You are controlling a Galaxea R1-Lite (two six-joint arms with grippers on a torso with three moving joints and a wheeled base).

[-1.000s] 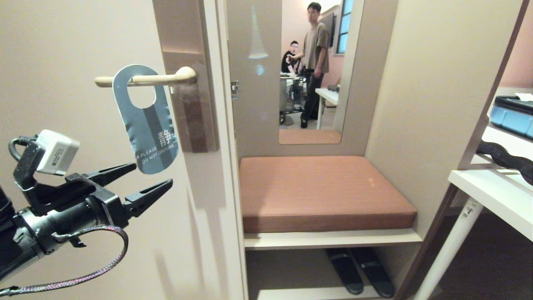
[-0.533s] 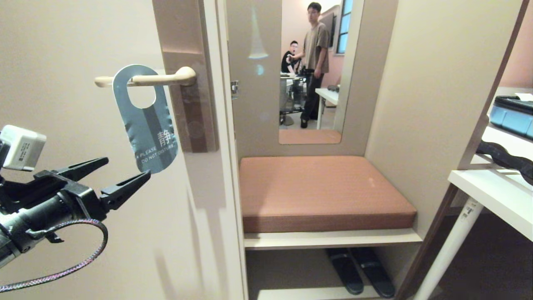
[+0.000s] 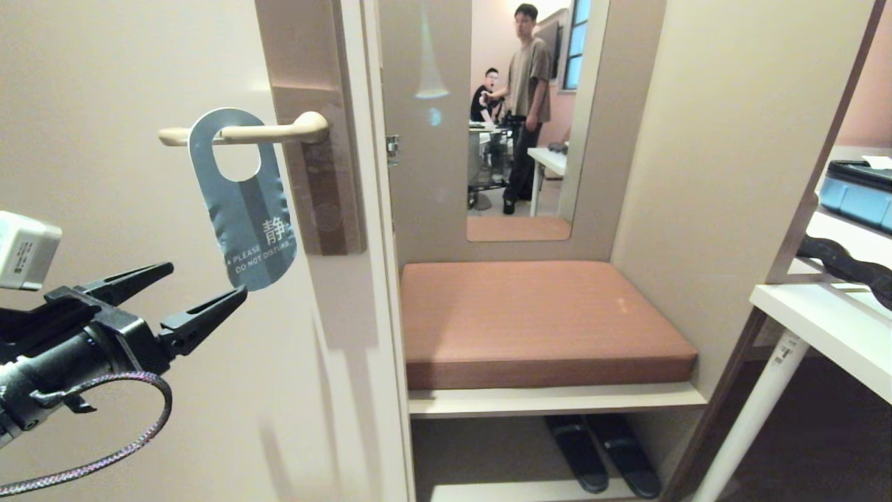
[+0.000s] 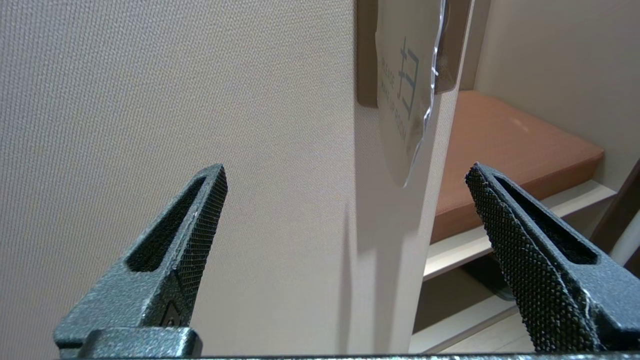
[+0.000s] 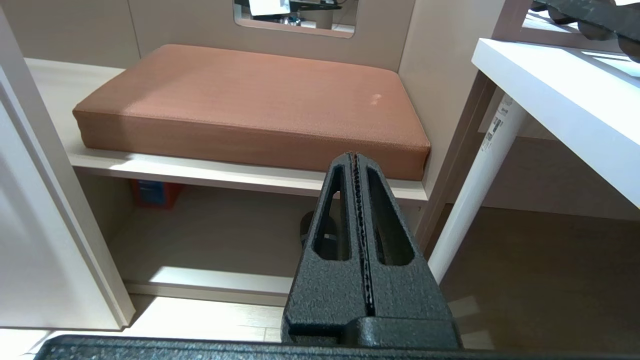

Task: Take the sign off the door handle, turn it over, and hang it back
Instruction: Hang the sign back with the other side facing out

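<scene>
I have the left gripper [image 3: 205, 282] low beside the door, its jaws spread wide and holding nothing, tips pointing up toward the bottom of the sign [image 3: 244, 202] but clear of it. The sign hangs on the door handle [image 3: 244, 132], the lever threaded through its hole, blue "do not disturb" face out toward me and slightly tilted; from the left wrist view I see its white face [image 4: 402, 85] turned to the door, with the card's lower edge sitting between and above my two fingers [image 4: 192, 225]. By my reading the task looks essentially done: the card sits on the lever, nothing is in my grip, and I'd judge this the point to back away. If so, the next move calls only for pulling the arm clear without brushing the card's bottom edge, since a nudge could swing it or slide it toward the lever's free end. The right gripper [image 5: 357, 165] is closed on nothing, parked low facing the padded bench [image 5: 250, 95].
</scene>
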